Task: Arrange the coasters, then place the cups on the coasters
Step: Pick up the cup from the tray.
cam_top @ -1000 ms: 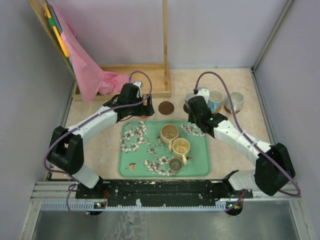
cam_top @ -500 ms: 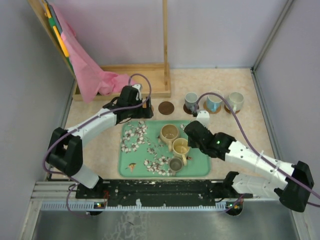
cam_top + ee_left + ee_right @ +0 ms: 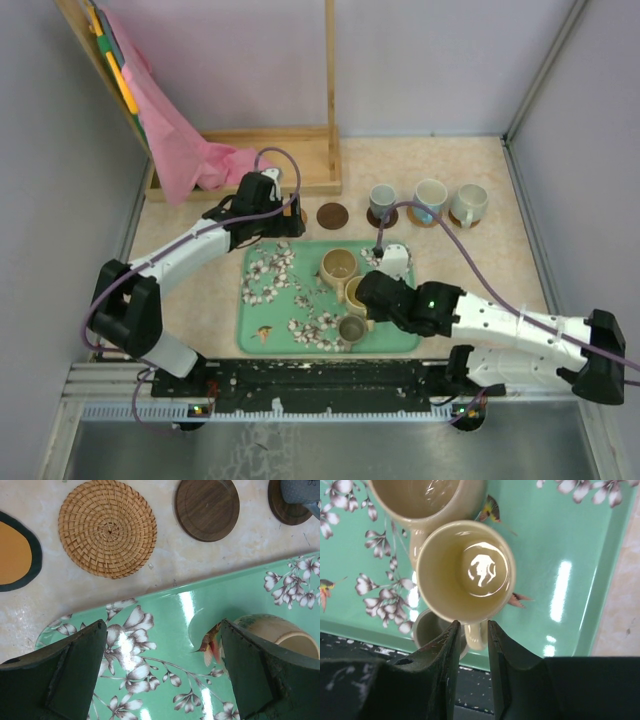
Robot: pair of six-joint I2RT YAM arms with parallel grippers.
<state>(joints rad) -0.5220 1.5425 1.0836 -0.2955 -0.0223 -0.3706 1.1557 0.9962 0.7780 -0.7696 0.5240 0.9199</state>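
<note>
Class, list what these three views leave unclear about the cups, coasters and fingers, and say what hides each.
Top view: the right gripper covers most of the yellow cup.
Left wrist view: the left edge cuts off the orange coaster; a left finger hides part of the tan cup.
Right wrist view: the yellow cup and a right finger hide most of the small dark cup; whether the fingers touch the yellow cup's handle is unclear.

Six cups (image 3: 339, 266) are counted: three by the right claw (image 3: 471, 625) on the one floral tray (image 3: 275, 312), three beyond it. Six coasters (image 3: 107, 527) are counted, three bare ahead of the left claw (image 3: 162, 626).
</note>
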